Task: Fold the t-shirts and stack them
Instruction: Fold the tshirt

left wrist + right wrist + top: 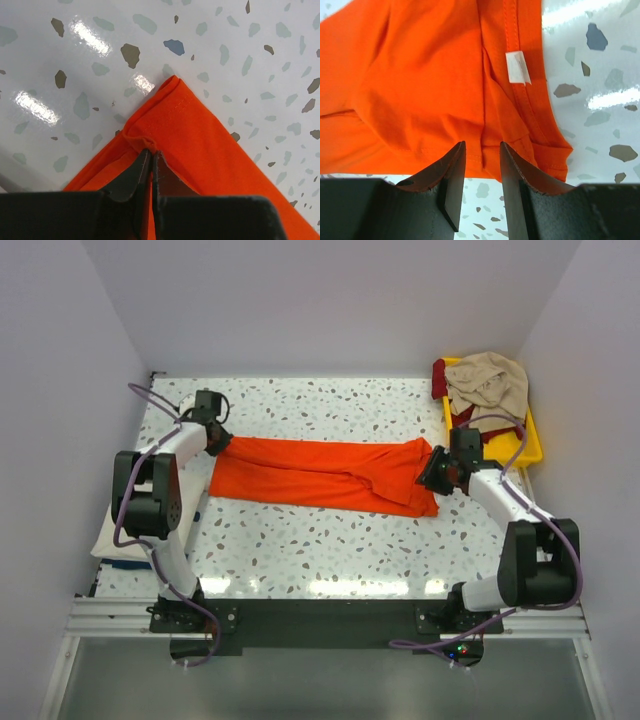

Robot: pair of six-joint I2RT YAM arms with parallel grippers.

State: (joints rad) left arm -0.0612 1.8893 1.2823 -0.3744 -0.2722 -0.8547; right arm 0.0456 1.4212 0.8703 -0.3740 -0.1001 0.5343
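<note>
Bolted at the near edge of the bench [330, 540], the two arm bases sit lowest in the top view. The left arm [160, 490] reaches to the far left and the right arm [510, 510] to the right. Between them the orange t-shirt [320, 472] lies flat on the bench as a long band, folded lengthwise. The left jaws meet its left end and the right jaws its right end. A yellow tray [532, 445] stands in the far right corner, holding a crumpled beige t-shirt [490, 380] with a dark red t-shirt [438, 378] showing at its left side. At the bench's left edge, beside the left arm, lies a cream-white folded cloth [108, 538] with a dark blue strip under its near edge.

From the left wrist, the left jaws are pressed nearly together and pinch the edge of the orange t-shirt [210, 150], where the cloth puckers at the tips. A stitched corner of the shirt points away from them onto the speckled bench [75, 60].

From the right wrist, the right jaws stand spread, with the shirt's near edge and a raised crease in the gap between them; neither side presses the cloth. The orange t-shirt [410, 90] fills most of the view. Its small white tag [517, 67] sits at the ribbed neckline, and the bench [600, 75] shows to the right.
</note>
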